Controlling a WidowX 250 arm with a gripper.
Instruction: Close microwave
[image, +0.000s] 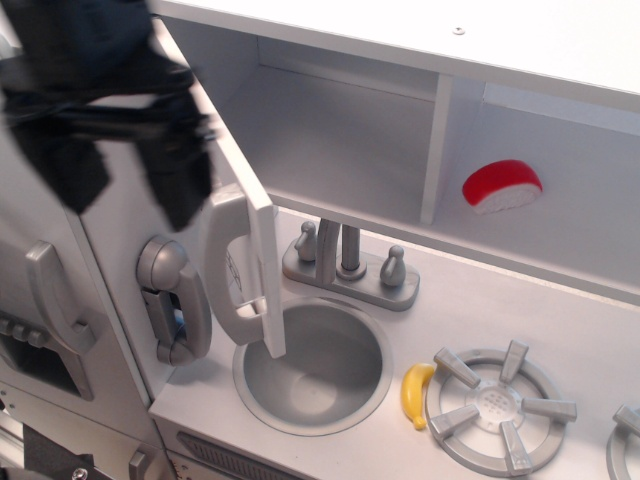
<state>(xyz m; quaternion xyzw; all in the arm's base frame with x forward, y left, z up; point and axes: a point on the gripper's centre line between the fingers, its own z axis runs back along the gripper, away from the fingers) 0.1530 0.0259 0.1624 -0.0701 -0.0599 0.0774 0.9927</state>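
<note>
In the single view the microwave (330, 140) fills the upper middle of the frame, its door (238, 215) standing ajar at centre left, so the closing looks only partly done. The gripper (120, 175), blurred at upper left, hangs with fingers spread, holding nothing, just beside the door.

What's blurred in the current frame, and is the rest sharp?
In the observation.image view, only the gripper is motion-smeared, so its jaw state is unreadable; the microwave door, sink and banana are sharp, under even, soft lighting without strong glare.
</note>
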